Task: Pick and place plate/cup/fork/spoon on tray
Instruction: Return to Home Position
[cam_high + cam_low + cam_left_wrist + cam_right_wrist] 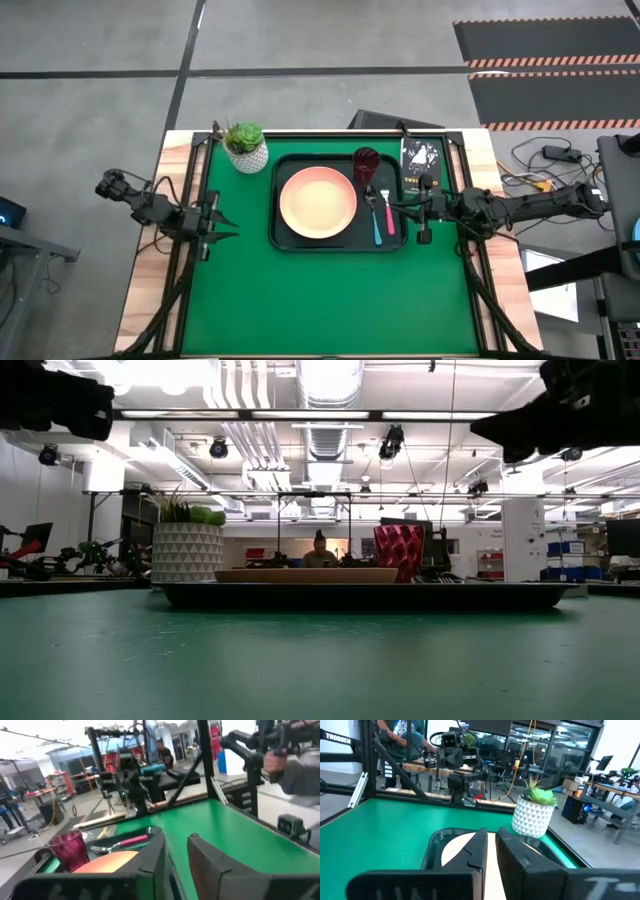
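Note:
The dark tray [283,236] lies on the green mat at mid table. On it rest the salmon-pink plate [317,201], the maroon cup [366,163] upright at the far right corner, the blue-handled spoon [376,216] and the pink-handled fork [389,218], lying side by side right of the plate. My right gripper [393,205] is shut and empty, raised above the tray's right rim near the fork. My left gripper [226,228] is open and empty at the mat's left edge, away from the tray.
A white pot with a green plant [246,147] stands off the tray's far left corner. A small black booklet [421,160] lies right of the cup. Bare green mat [330,300] spreads from the tray toward the near edge. The frame's black rails border the mat.

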Robot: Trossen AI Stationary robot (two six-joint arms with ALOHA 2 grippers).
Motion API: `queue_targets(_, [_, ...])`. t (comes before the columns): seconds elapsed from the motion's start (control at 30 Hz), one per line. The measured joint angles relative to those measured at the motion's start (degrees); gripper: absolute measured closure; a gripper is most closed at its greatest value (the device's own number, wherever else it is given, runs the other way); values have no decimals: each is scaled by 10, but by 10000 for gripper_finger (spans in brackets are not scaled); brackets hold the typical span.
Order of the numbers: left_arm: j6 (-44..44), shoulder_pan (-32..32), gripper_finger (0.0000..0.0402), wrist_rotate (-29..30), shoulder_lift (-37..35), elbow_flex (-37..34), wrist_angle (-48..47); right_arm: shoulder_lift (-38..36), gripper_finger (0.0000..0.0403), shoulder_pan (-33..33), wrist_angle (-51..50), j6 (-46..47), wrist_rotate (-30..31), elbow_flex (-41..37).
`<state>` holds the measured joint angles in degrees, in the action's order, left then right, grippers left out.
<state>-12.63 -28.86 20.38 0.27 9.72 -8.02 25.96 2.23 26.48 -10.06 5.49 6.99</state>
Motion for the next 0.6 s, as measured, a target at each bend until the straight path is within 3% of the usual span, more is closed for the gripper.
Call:
queue_targets(0.3, [-1,0,392,31,0,-35,28,-119,382,0,-107,-35,1,-27])
queue_targets(0.6, [2,0,401,45,14,-67,45,-256,394,0,-165,-52,0,-63])
